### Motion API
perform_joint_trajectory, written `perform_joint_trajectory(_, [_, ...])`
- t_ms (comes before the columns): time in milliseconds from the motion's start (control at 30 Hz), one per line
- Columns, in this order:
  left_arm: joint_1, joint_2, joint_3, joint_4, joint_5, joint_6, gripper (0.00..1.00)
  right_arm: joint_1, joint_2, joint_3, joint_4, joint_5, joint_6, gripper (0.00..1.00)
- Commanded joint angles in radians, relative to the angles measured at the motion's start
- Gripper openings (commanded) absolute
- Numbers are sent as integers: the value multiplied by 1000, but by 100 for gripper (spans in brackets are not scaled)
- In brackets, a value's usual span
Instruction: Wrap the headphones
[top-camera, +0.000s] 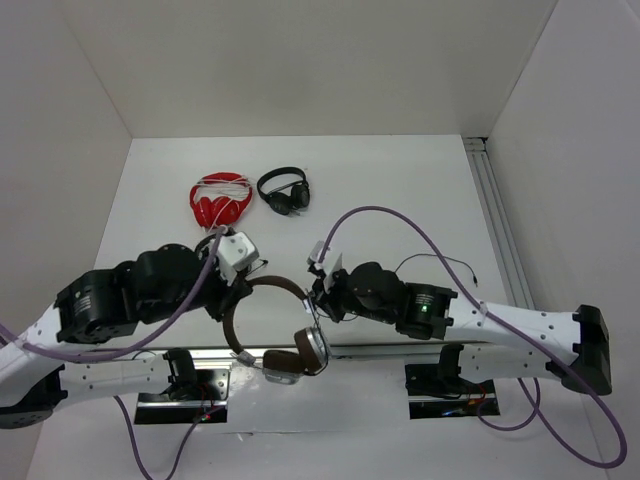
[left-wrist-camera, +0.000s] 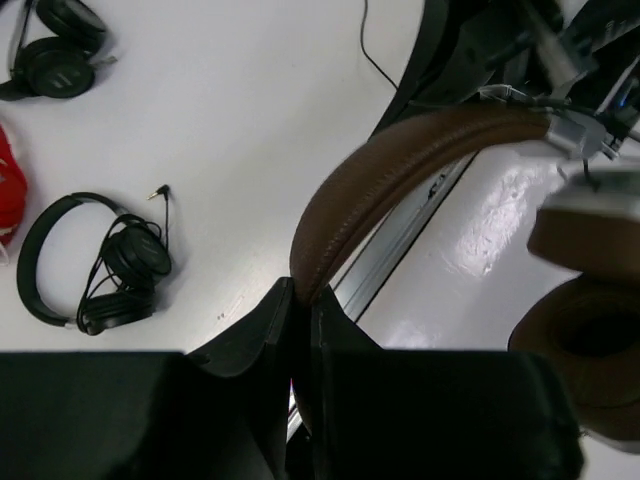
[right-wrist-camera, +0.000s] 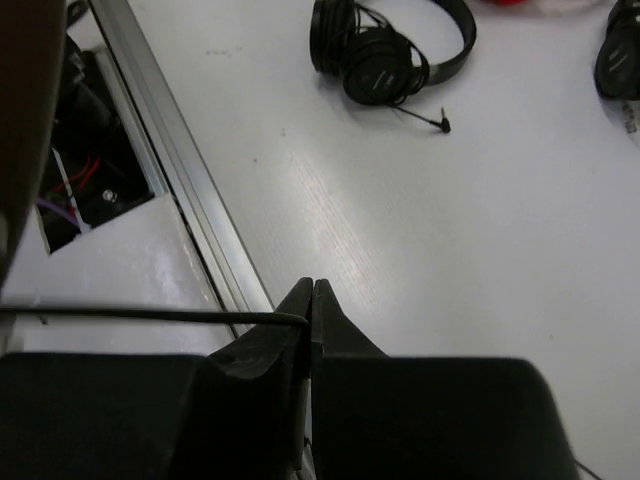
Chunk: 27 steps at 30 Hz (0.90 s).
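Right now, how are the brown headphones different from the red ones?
The brown headphones are held up off the table by the left gripper, clamped on the headband; the red headphones lie flat at the back. The brown pair's dark cable is stretched out, pinched in the right gripper; the red pair's pale cord sits bunched on them. Both are over-ear pairs.

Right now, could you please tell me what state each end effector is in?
Left end effector: closed on the brown headband.
Right end effector: closed on the thin dark cable.

White walls (top-camera: 300, 60) enclose a white table (top-camera: 400, 190) edged by a metal rail (top-camera: 497, 225).
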Motion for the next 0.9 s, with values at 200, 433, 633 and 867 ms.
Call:
perform_joint_trajectory(200, [-3,-128,12,236,-167,-169,0,-121,-95,-91,167,-138,12,7])
perform_joint_trajectory(433, [-3,-162,12,285,-303,-301,0,-141,-46,-219,413,-161,64,7])
perform_joint_trajectory(633, [-3,-232,-20,329,-400,-468,0,-163,14,-372,766,-189,152,28])
perform_joint_trajectory(867, [-3,-223,21,332,-460,-511,0,-163,230,-364,975,-238,202,31])
